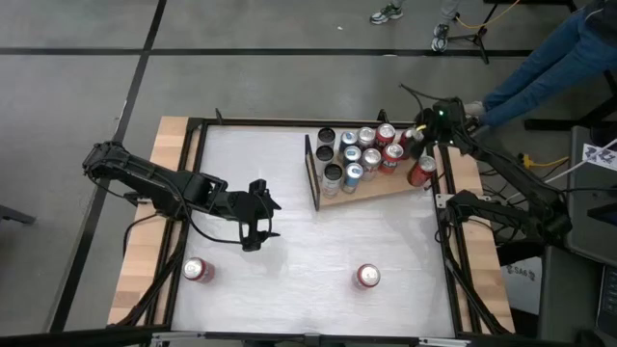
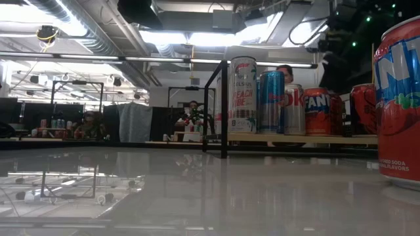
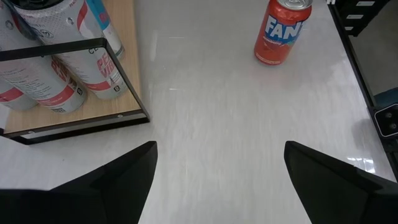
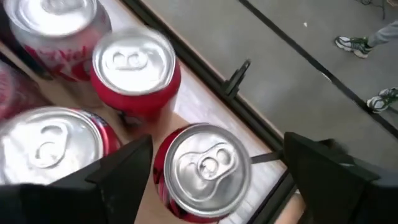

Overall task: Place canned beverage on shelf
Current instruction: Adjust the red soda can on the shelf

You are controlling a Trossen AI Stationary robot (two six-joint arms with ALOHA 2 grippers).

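- Now right gripper (image 1: 421,135) is hovering over a red can (image 4: 202,171) at the shelf (image 1: 386,190) edge, jaws apart.
- Left gripper (image 1: 258,214) is waiting mid-worktop, jaws apart.
- Two red cans (image 1: 367,277) are standing on the worktop (image 1: 289,260).

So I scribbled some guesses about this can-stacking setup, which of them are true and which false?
1. Two red cans stand on the white tabletop away from the shelf. True: one near the left arm, another near the middle.
2. The left pincer holds a can. False: it is open and empty.
3. The right pincer hovers over a can at the shelf's edge. True.
4. The shelf is empty. False: many cans stand on it.
5. Every can on the shelf is red. False: a blue can stands there too.
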